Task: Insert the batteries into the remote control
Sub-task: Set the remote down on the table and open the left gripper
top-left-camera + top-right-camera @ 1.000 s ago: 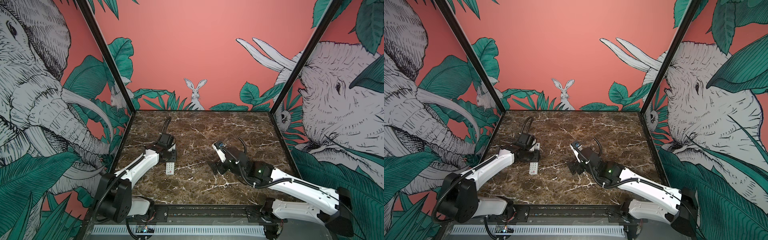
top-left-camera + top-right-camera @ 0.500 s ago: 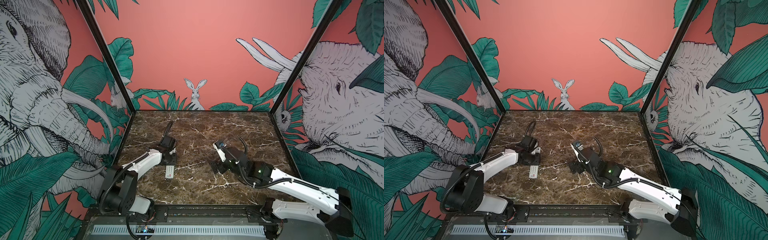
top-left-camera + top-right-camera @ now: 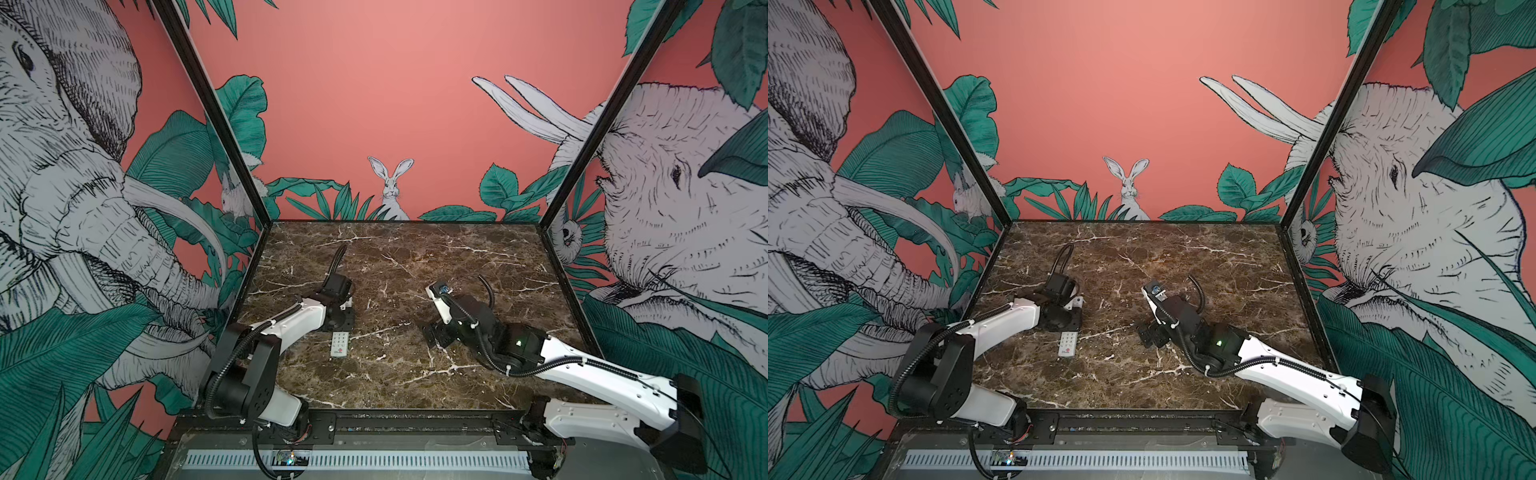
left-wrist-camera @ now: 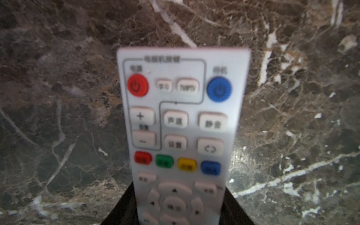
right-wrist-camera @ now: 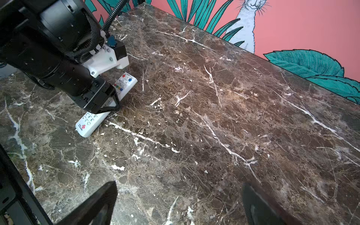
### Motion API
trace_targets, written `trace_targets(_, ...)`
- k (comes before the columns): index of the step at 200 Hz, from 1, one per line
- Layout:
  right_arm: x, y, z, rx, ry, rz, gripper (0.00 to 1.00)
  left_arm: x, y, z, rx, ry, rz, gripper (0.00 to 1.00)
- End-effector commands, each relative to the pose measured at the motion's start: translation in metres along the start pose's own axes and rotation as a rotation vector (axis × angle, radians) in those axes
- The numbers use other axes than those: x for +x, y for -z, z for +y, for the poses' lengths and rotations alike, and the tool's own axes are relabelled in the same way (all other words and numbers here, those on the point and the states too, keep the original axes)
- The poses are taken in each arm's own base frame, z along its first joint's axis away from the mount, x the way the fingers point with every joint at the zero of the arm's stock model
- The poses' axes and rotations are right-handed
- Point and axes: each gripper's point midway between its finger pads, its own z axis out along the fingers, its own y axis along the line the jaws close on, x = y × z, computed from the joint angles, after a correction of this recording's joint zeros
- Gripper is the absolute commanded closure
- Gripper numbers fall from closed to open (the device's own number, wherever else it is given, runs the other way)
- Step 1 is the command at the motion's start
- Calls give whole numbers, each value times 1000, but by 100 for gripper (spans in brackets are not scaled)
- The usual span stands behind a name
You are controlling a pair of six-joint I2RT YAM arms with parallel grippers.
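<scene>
The white remote control [image 3: 340, 344] [image 4: 181, 120] lies buttons up on the marble at the left, its red-logo end toward the front. My left gripper [image 3: 341, 328] [image 4: 179, 214] is shut on the remote's two long edges near its middle, as the right wrist view also shows [image 5: 105, 105]. The black fingers [image 4: 124, 206] press against its sides. My right gripper [image 3: 436, 334] [image 5: 179, 210] hovers open over bare marble to the right of the middle, with nothing between its fingers [image 5: 101, 204]. The batteries are out of view.
The brown marble table [image 3: 415, 257] is walled by painted panels at the back and both sides, with black corner posts [image 3: 216, 124]. A black rail [image 3: 395, 419] runs along the front edge, where both arm bases stand.
The left arm has shifted its pose and the remote has slid slightly toward the front edge in its grip. The right arm has not moved.
</scene>
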Motion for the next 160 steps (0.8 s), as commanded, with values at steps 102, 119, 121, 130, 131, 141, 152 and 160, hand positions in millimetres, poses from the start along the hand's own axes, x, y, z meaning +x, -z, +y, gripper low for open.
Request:
trace_targets(102,-6,4,-7,32,-17,-36,1,18,-14,8,-28,16,38,69)
trace_targets(119,-6,4,-8,36,-17,-37,1,18,-15,7,-26,20,37,68)
trace_targets(121,-6,4,-9,36,-17,-38,1,18,-15,7,-25,20,36,68)
trace_targets(130,-6,4,-8,36,-14,-35,1,19,-16,7,-24,23,36,67)
trace_targets(131,-6,4,-9,36,-14,-35,1,19,-16,7,-24,23,36,67)
trace_targets(141,-6,4,-9,37,-15,-36,1,19,-16,7,-22,26,36,66)
trace_targets(152,-7,5,-8,35,-13,-36,1,19,-17,7,-22,29,36,66)
trace_targets(160,-7,4,-8,35,-13,-36,1,20,-18,7,-21,28,38,66)
